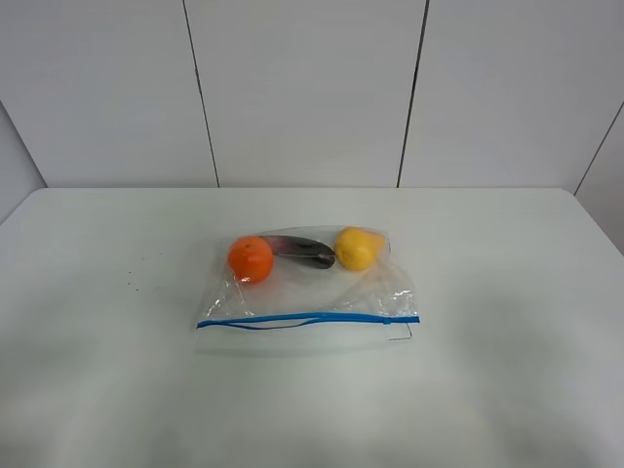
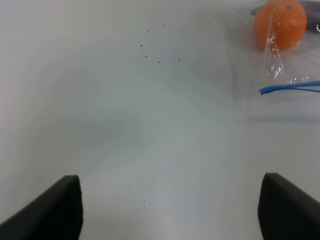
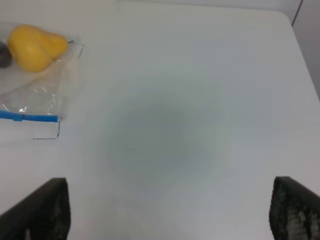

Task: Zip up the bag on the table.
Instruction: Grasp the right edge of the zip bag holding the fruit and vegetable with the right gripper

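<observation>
The bag [image 1: 322, 292] lies flat in the middle of the table [image 1: 507, 292]. It is clear and crinkly, with a blue zipper strip [image 1: 307, 319] along its near edge and a small slider [image 1: 387, 320] near the right end. The strip splits into two lines toward its left end. Inside are an orange fruit [image 1: 251, 258], a dark purple one [image 1: 304, 251] and a yellow one [image 1: 357, 248]. No arm shows in the exterior high view. My left gripper [image 2: 170, 210] is open over bare table, left of the bag's corner [image 2: 290, 88]. My right gripper [image 3: 167, 212] is open, right of the bag's corner [image 3: 30, 118].
A few tiny dark specks [image 1: 132, 284] mark the table left of the bag. White wall panels [image 1: 302, 88] stand behind the table's far edge. The table's right edge [image 3: 300, 50] shows in the right wrist view.
</observation>
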Robot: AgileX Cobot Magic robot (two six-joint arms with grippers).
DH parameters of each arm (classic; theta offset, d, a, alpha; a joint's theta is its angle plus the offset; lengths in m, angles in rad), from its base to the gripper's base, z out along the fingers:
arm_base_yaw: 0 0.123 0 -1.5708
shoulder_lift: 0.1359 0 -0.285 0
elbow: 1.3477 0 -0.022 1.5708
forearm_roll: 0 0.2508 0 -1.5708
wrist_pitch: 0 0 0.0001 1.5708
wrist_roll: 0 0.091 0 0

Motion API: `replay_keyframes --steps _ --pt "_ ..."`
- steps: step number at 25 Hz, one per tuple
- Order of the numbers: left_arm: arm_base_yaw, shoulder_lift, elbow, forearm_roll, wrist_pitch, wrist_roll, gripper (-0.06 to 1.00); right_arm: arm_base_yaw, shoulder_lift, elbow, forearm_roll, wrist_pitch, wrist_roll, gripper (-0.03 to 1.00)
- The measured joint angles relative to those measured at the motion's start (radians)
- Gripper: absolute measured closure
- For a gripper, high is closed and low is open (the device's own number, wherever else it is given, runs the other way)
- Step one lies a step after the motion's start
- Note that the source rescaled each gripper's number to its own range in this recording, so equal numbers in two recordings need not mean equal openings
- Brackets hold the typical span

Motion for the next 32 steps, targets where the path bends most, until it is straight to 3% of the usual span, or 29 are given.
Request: replay_keyframes --steps 16,25,29,32 --pt "0.000 0.000 0.000 0.000 0.000 0.000 -0.02 0.000 0.035 -0.015 -0.001 0.000 0.000 0.07" --pt "0.000 0.000 0.000 0.000 0.000 0.000 -0.02 0.000 0.616 -0.198 0.023 -0.009 0.000 0.07" --pt "0.000 0.000 0.000 0.000 0.000 0.000 -0.02 0.000 0.839 -0.250 0.028 -0.083 0.002 0.07" --pt "0.000 0.000 0.000 0.000 0.000 0.000 -0.02 0.000 1.083 -0.309 0.091 -0.204 0.026 0.07"
